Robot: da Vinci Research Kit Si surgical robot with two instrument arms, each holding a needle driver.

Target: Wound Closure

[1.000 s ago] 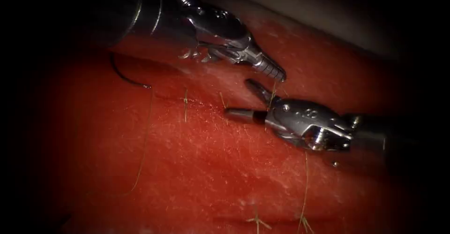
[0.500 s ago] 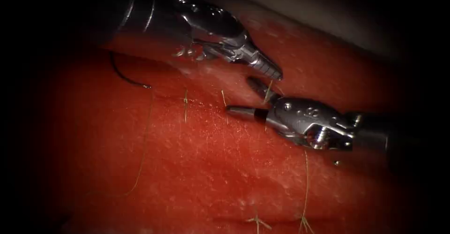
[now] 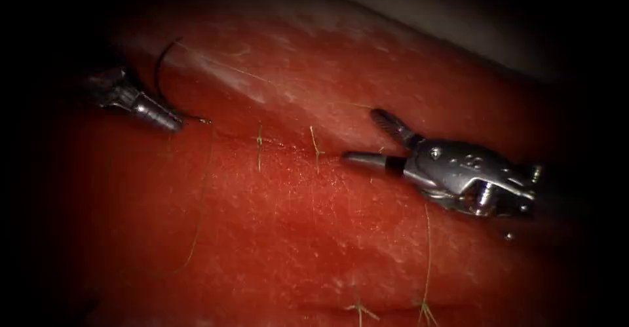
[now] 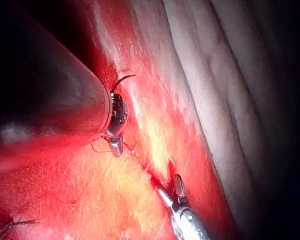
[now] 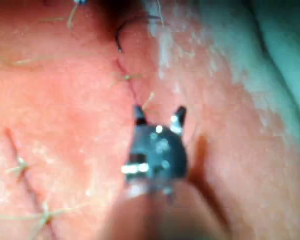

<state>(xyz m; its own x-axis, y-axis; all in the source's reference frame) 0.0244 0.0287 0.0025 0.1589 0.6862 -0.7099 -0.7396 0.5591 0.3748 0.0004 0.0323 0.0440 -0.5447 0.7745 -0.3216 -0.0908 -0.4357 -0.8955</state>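
Two claws worked over one tissue (image 3: pixel 314 235) that carried two cuts (image 3: pixel 262 142), one needle (image 3: pixel 159 78) and one long thread (image 3: pixel 262 78). The left claw (image 3: pixel 175 126) lay at the left end of the upper cut, its jaws together and holding nothing that could be made out; its tip sat just beside the needle's lower end. In the left wrist view the same claw (image 4: pixel 116 148) pointed down at the tissue with the needle (image 4: pixel 124 80) arching just above it.

The needle stood as a dark curve at the left end of the cut, its lower end at the tissue surface near the claw tip; whether it was lodged in the tissue could not be told. The thread ran from the needle's lower end down over the tissue, and a stretch of thread lay across the tissue toward the right.

The right claw (image 3: pixel 377 140) lay right of the cut's middle, jaws apart and empty, one jaw raised and one flat near the cut. The right wrist view showed both jaws spread (image 5: pixel 158 116) just short of the cut.

Two short thread ends (image 3: pixel 316 145) stood up along the cut between the claws. Two knotted stitches (image 3: pixel 359 310) sat near the lower edge. The tissue's pale upper edge (image 3: pixel 458 45) ran behind the right claw. The red middle of the tissue lay open.
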